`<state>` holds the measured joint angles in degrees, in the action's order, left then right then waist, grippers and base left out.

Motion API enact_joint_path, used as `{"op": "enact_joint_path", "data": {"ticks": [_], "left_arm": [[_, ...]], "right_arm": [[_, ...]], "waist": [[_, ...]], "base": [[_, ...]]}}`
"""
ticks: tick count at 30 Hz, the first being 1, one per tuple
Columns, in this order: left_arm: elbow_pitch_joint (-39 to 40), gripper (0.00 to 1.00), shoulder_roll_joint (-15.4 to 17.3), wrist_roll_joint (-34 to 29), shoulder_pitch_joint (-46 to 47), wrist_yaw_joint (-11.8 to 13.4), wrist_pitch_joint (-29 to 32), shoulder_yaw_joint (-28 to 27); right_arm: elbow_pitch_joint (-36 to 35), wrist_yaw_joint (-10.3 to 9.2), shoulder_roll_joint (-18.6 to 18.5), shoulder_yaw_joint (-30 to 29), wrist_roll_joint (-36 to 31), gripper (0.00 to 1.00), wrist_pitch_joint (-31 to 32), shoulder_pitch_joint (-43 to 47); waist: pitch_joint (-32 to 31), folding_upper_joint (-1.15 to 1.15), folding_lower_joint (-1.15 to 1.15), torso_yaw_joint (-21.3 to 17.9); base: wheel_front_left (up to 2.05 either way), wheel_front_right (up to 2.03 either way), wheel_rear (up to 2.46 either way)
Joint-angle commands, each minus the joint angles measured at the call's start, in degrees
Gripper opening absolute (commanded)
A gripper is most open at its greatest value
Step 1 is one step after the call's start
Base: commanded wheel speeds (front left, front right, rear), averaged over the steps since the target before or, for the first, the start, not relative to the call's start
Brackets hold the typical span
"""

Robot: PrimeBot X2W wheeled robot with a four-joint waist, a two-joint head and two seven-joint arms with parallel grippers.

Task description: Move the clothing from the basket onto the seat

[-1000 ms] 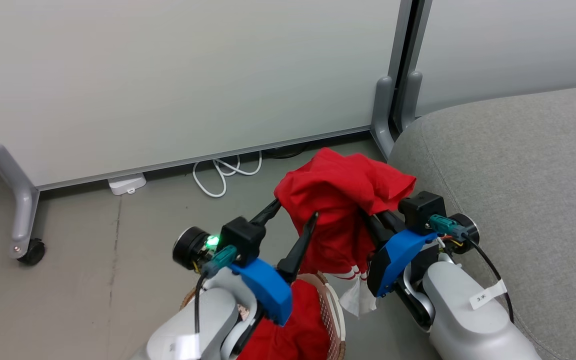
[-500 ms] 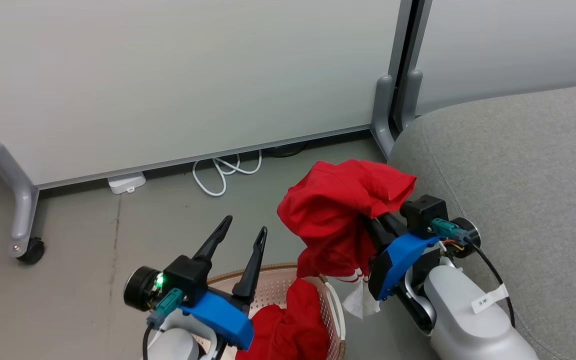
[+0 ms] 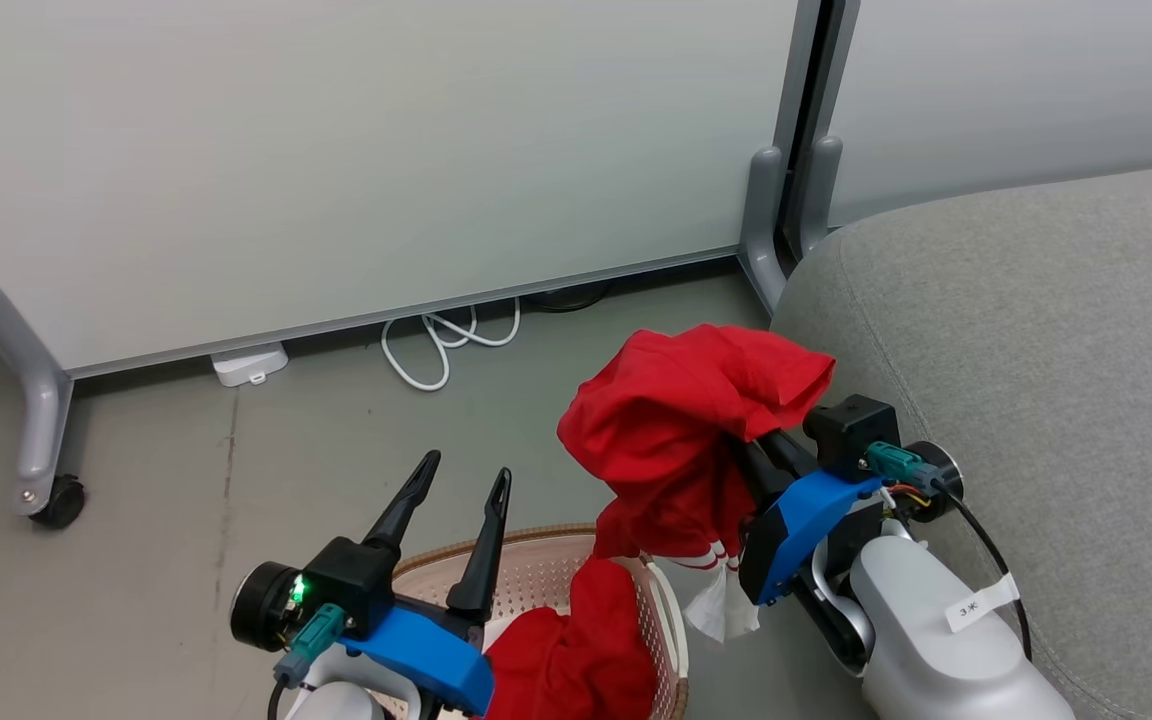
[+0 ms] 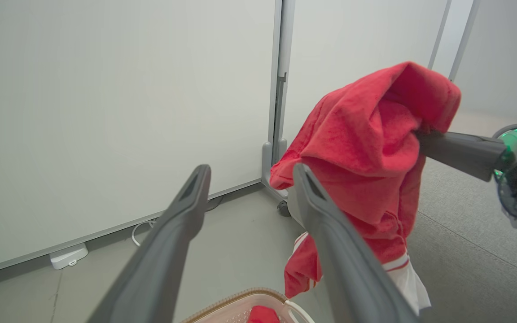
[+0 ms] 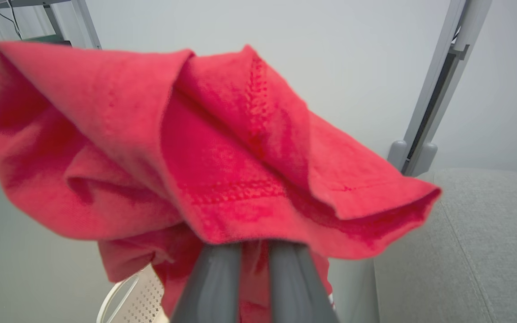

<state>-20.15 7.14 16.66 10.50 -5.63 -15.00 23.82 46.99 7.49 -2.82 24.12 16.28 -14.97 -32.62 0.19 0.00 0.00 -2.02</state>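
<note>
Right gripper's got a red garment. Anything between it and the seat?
Nothing visible. The red garment hangs from the shut right gripper just left of the seat, by its rounded edge; nothing lies on the part of it in view. The open left gripper is on the other side, over the basket.

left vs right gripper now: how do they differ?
Left gripper is open and empty; right gripper is shut on a red garment. Left gripper is by the basket; right gripper is beside the seat. Both have two dark fingers.
</note>
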Motion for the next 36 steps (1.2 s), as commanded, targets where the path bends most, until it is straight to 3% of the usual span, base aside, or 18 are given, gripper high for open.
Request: {"op": "enact_joint_path", "data": {"ticks": [1, 12, 36], "left_arm": [[-0.1, 1.00, -0.2, -0.4, -0.5, -0.3, -0.3, -0.6], [-0.9, 1.00, -1.8, -2.5, -0.7, -1.6, -0.3, -2.4], [-2.3, 1.00, -2.6, -2.3, 0.9, -1.9, -0.3, -1.3]], "right_arm": [[-0.3, 0.01, -0.1, 0.0, 0.1, 0.00, -0.3, 0.4], [-0.7, 0.01, -0.1, 0.7, 0.9, 0.00, -0.3, 0.0], [-1.2, 0.01, -0.1, 1.1, 1.1, 0.00, -0.3, -0.2]], "waist": [[0.1, 0.00, 0.00, -0.1], [0.7, 0.00, 0.00, -4.6], [2.4, 0.00, 0.00, -24.7]], "base": [[0.00, 0.00, 0.00], [0.00, 0.00, 0.00], [0.00, 0.00, 0.00]]}}
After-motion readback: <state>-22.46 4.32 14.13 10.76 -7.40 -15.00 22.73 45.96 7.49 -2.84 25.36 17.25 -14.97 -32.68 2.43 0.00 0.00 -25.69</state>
